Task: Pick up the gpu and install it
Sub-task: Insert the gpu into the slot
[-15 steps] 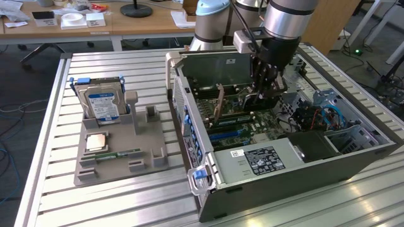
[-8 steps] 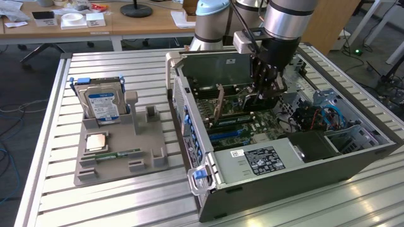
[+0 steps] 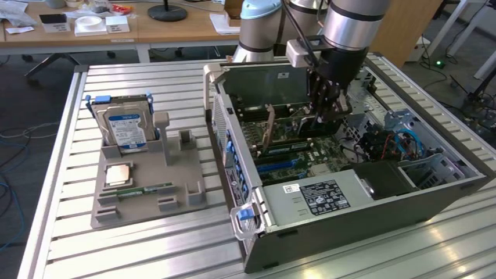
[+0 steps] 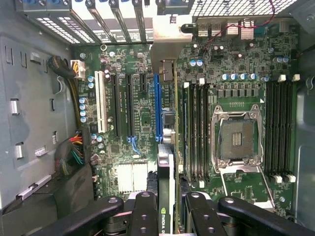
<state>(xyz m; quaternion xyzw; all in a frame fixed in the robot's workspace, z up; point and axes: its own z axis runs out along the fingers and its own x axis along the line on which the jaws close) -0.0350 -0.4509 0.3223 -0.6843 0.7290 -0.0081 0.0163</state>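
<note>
Clamped on the graphics card (image 4: 166,167), the claw (image 4: 166,211) reaches down into the open computer case (image 3: 349,215). Its two fingers (image 4: 143,211) press the card from both sides. The card stands on edge over the motherboard (image 4: 142,123), just beside a long blue slot (image 4: 157,103); whether it touches the board cannot be told. Its silvery bracket (image 4: 165,44) points toward the case's slotted rear wall. On the exterior view's left, a hard drive (image 3: 128,128) stands upright in a grey holder (image 3: 166,174) on the slatted table (image 3: 155,256), well apart from the case.
</note>
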